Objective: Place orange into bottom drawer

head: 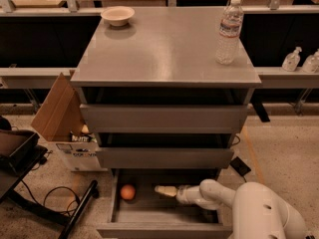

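Arm of smooth white plastic reaches from the lower right into the pulled-out bottom drawer, a shallow grey metal tray. Its pale gripper points left just above the drawer floor; how far it is parted cannot be told. Small round orange rests on the floor near the drawer's left wall, just beyond the gripper's tip and not touching it. Above, two upper grey drawers sit under the cabinet's flat grey top, which carries a clear plastic water bottle and, at the far left corner, a cream bowl.
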Controlling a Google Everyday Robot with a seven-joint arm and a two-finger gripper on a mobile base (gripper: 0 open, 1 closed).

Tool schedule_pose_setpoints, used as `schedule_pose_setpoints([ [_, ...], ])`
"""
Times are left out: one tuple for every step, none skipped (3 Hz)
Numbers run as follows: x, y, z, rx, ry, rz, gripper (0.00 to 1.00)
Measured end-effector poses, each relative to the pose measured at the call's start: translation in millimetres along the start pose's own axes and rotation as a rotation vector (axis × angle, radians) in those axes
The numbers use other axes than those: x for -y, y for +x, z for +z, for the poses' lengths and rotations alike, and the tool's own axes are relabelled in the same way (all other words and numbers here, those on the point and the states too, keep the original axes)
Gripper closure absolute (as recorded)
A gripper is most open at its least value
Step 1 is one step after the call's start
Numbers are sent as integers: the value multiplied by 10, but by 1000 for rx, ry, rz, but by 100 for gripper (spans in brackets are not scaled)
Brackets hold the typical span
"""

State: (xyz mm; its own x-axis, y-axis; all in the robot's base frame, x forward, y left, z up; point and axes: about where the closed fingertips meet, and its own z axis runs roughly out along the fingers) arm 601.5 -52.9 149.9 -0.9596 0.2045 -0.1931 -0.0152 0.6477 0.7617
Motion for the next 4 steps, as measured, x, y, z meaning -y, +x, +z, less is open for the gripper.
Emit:
schedule_pose_setpoints([
  [-2,0,-2,0,0,0,0],
  [-6,-1,-5,0,0,0,0],
  [-7,-2,-6,0,0,0,0],
  [-92,38,-367,25,54,-49,0],
])
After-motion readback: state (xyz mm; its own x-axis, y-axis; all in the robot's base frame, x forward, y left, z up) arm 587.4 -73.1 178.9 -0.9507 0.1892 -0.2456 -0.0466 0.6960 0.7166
